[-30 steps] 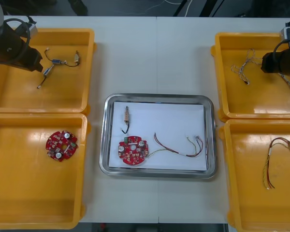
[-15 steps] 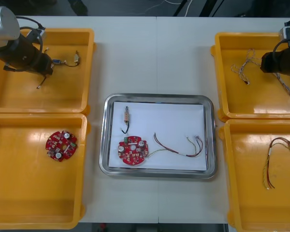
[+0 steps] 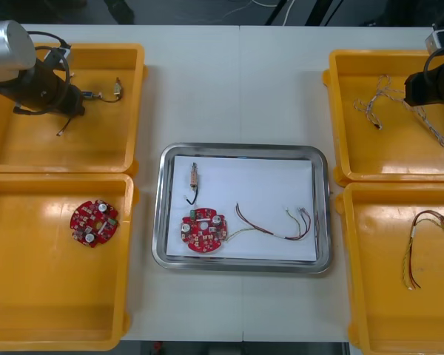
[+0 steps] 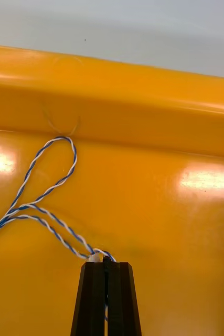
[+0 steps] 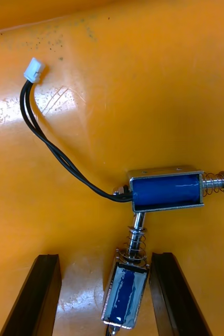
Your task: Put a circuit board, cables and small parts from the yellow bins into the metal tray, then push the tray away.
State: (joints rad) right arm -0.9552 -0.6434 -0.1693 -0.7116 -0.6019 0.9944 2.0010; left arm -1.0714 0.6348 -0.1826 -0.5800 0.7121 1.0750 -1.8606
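Observation:
In the far left yellow bin (image 3: 126, 148), my left gripper (image 3: 72, 103) hangs low and open. A small blue-and-metal part (image 5: 125, 293) lies between its fingers (image 5: 32, 294), touching neither. A second small metal part (image 5: 167, 190) with a black cable (image 5: 49, 142) lies just beyond. My right gripper (image 4: 106, 262) is in the far right bin (image 3: 337, 126), shut on a twisted blue and white cable (image 4: 43, 199) near its white end. The metal tray (image 3: 322, 159), white inside, holds a red circuit board (image 3: 203, 231), a small metal part (image 3: 194, 176) and a red and yellow cable (image 3: 270, 222).
Another circuit board (image 3: 93, 222) lies in the near left bin. A red and yellow cable (image 3: 416, 248) lies in the near right bin. More blue and white cable (image 3: 374, 103) is spread beside the right arm (image 3: 433, 85). The bin wall (image 4: 112, 100) rises close beyond the right fingers.
The left arm has come down in the far left bin and now is at the small metal parts. The right arm has shifted slightly toward the table's far edge.

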